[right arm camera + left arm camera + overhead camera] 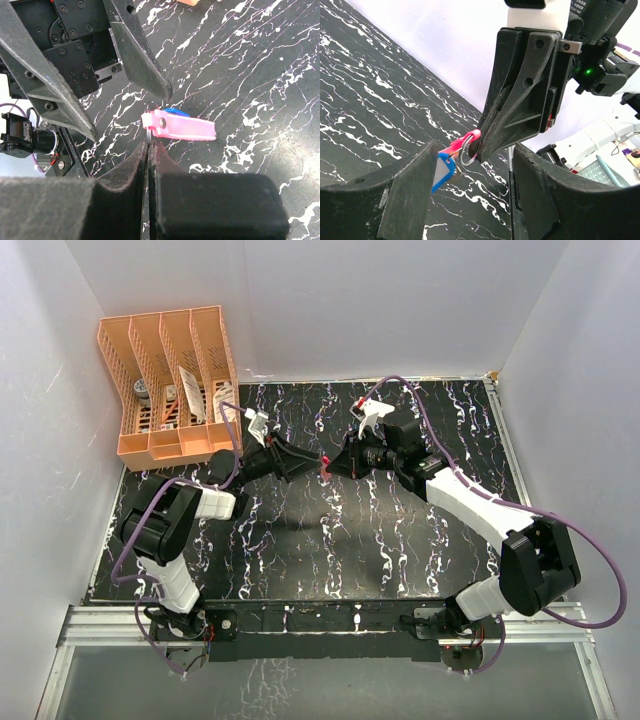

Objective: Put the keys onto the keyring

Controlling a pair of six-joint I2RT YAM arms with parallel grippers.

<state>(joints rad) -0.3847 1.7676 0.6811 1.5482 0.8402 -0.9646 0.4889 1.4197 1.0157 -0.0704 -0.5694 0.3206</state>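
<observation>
Pink key [177, 126] crosswise to right tool [149, 150]

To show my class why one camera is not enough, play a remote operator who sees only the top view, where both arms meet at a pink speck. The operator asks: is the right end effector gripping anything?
Observer: Yes, the right end effector is shut on a thin metal ring.
Operator: Is the pink speck alone?
Observer: No, a blue key lies right next to the pink key.
Operator: And the left end effector?
Observer: Open, the keys just beyond its fingertips.
</observation>
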